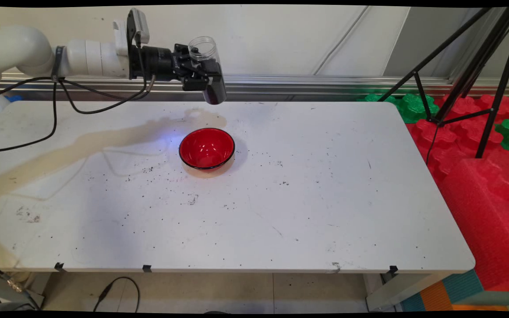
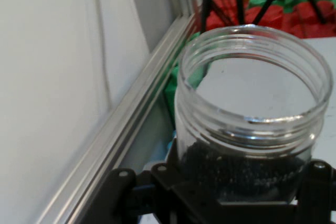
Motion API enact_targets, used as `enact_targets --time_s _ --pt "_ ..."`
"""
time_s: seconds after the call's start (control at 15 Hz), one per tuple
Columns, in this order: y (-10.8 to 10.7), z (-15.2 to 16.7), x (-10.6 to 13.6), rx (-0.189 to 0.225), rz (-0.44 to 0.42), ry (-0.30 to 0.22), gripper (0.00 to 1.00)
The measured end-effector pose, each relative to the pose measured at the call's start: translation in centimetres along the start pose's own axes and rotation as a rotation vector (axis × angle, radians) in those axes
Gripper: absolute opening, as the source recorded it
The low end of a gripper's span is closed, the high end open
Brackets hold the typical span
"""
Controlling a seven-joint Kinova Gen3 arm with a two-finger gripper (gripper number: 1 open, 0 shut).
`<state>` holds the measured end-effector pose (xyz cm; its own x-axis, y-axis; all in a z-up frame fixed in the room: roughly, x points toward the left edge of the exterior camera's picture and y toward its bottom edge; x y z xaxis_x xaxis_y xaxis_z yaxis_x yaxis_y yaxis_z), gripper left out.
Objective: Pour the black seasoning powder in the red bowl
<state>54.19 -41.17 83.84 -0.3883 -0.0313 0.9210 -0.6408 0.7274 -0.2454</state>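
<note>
Hand (image 1: 206, 77) clamped on 1 clear jar (image 1: 207, 66), held roughly upright high over the desk's (image 1: 325, 198) far edge, mouth up, dark granules in its lower part. Red bowl (image 1: 207, 148) stands on the desk below and nearward of the jar, well apart. Open desk on all sides.

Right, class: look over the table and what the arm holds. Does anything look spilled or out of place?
Yes. Small dark grains lie scattered over the table around the red bowl. The gripper holds a clear jar, dark at the bottom.
</note>
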Motion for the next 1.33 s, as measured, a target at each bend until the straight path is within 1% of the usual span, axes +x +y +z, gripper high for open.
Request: enact_targets --time_s 0.27,0.53,0.93,1.33 --pt "-1.1 0.2 -1.1 0.032 0.02 -0.024 0.0" --pt "-1.9 0.5 -2.3 0.049 0.043 -0.052 0.0" --pt "-2.6 0.9 -3.9 0.058 0.088 -0.091 0.0" --pt "-2.7 1.2 -4.7 0.057 0.131 -0.107 0.0"
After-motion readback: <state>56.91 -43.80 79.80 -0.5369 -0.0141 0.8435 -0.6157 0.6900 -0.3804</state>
